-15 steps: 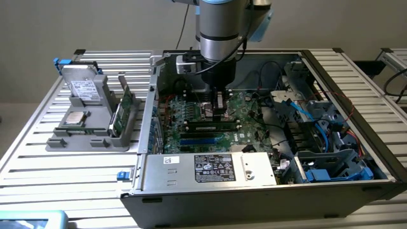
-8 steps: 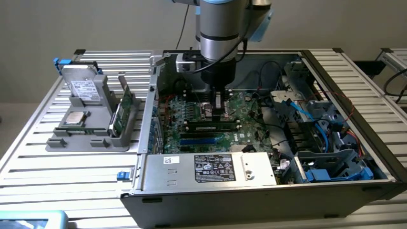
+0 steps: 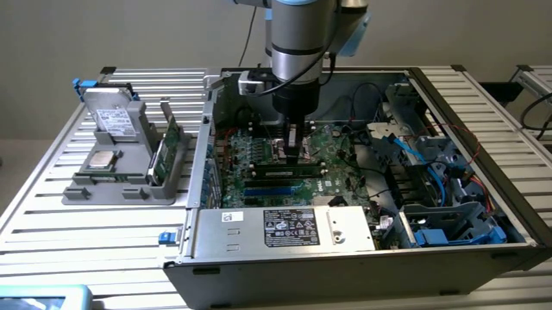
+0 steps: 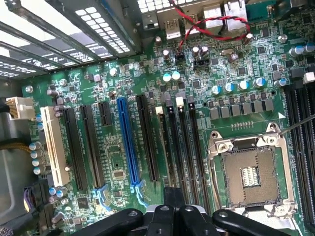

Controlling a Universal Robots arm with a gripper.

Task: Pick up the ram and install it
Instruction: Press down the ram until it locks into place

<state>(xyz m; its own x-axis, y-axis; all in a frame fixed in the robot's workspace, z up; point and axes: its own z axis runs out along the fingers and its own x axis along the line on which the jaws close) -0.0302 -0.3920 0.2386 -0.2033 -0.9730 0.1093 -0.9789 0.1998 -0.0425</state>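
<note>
The ram (image 3: 289, 173), a narrow green stick with dark chips, lies along a memory slot on the motherboard (image 3: 332, 139) inside the open computer case (image 3: 466, 110). It runs across the exterior view, level with the board. My gripper (image 3: 298, 157) comes straight down from the arm and stands right over the middle of the ram, at or just above its top edge. Whether it touches the stick I cannot tell. In the wrist view my gripper (image 4: 173, 204) hangs over the near end of several narrow black memory slots (image 4: 179, 142), beside the bare processor socket (image 4: 251, 174).
Blue and black slots (image 3: 276, 192) lie just in front of the ram. A metal power-supply box (image 3: 285, 226) fills the case front. Cables and drive bays (image 3: 431, 168) crowd the exterior view's right. A grey holder (image 3: 129, 174) outside holds another green stick (image 3: 172, 139) and a drive (image 3: 116, 119).
</note>
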